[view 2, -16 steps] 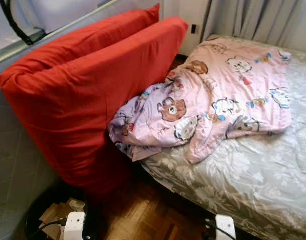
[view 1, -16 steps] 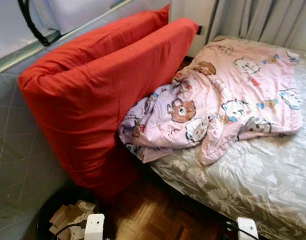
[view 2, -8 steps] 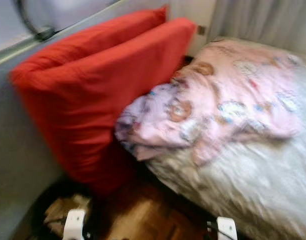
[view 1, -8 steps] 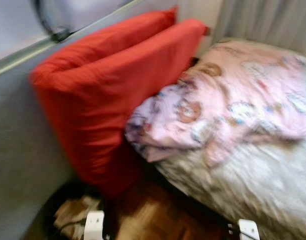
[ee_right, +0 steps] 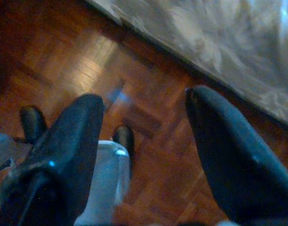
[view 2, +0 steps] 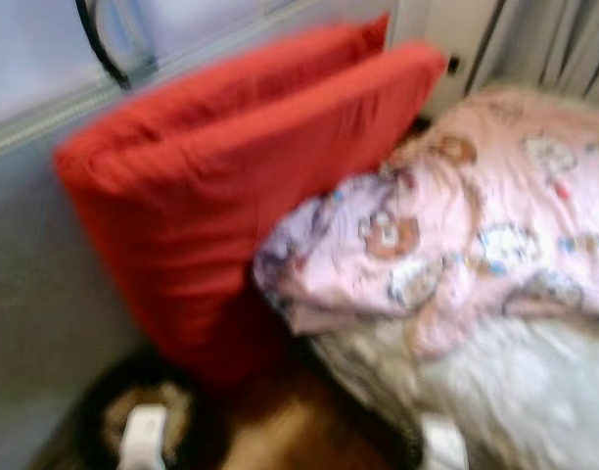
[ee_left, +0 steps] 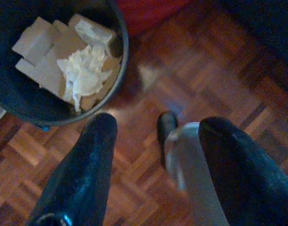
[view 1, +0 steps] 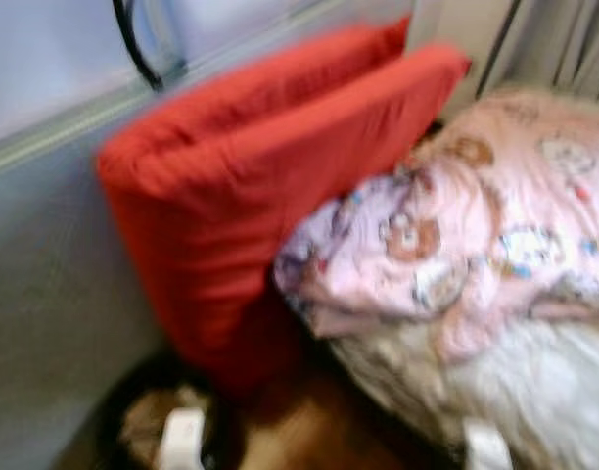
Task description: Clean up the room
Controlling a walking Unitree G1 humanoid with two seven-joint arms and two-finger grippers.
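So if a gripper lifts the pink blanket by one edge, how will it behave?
The pink blanket lies crumpled in soft folds on the bed, so it will probably hang limp and trail. It looks thin, likely light. One corner droops beside the red cushion and may drag.

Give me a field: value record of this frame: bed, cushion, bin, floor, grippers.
bed: grey floral cover, pink cartoon blanket rumpled on top
cushion: one folded red cushion on edge between bed and grey wall
bin: dark round bin on floor, holds cardboard pieces and crumpled paper
floor: wood parquet
left gripper: open, empty, above floor beside bin
right gripper: open, empty, above floor by bed edge
image: head views blurred
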